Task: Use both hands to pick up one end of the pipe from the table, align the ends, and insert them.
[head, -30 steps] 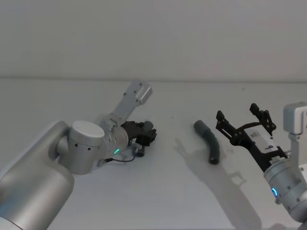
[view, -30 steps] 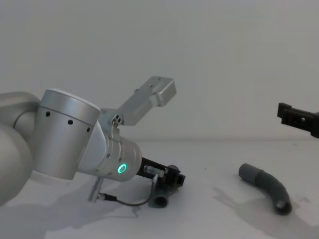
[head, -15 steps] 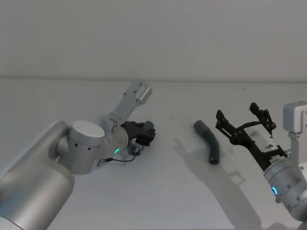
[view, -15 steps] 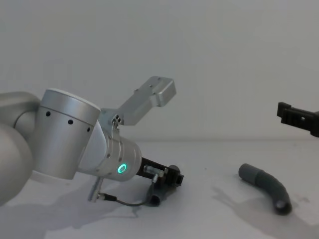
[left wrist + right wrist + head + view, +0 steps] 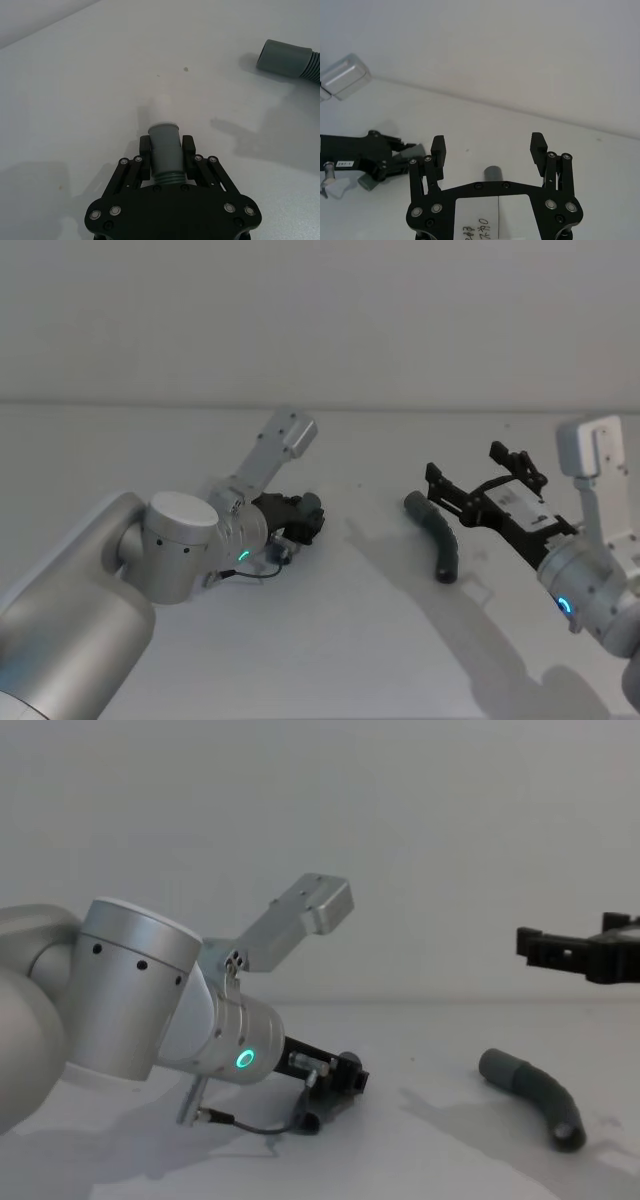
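Observation:
On the white table, my left gripper is shut on one dark grey pipe piece. The left wrist view shows that piece's grey collar end sticking out between the fingers of the left gripper. The other curved pipe piece lies free right of centre, also seen in the chest view and the left wrist view. My right gripper hovers open just above and behind it. In the right wrist view its collar end sits below the right gripper.
The left arm's silver wrist with its green ring light lies low over the table, a thin cable looping under it. A plain grey wall stands behind.
The right gripper has swung left and forward, from beside the free pipe piece to over it. The left gripper with its piece has barely moved.

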